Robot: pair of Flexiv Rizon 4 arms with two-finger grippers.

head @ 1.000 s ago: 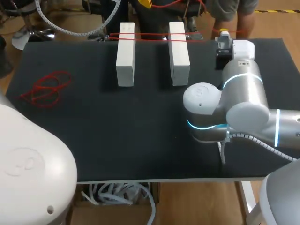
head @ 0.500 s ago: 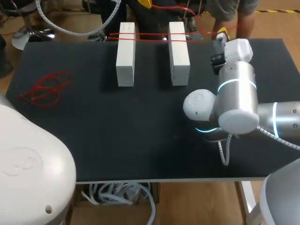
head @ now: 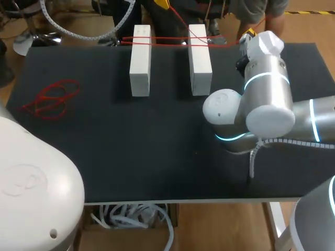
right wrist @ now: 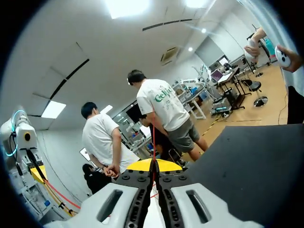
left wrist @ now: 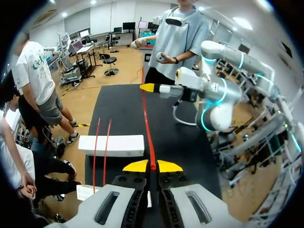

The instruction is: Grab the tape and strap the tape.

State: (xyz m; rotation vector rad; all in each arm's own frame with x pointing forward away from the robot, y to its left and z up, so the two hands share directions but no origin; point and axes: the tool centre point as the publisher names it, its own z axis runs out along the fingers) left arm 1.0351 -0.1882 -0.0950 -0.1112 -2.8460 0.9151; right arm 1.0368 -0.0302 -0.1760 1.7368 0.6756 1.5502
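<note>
A matte black desk (head: 104, 157) with a pale front edge stands on a tan wooden floor (head: 68, 15); bright ceiling panels (right wrist: 128, 7) light the room

Red and white on a black bench (head: 131, 151)
The tape (head: 167, 42) is red, both blocks (head: 141, 60) white; the right arm (head: 267, 89) silver-white with cyan rings.

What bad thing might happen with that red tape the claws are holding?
The red tape looks slack between the left claw and the right claw, but it might still slip out of either thin pinch. It also might catch on the separate red strips across the two white blocks, so a hard pull might drag or tip them.
</note>
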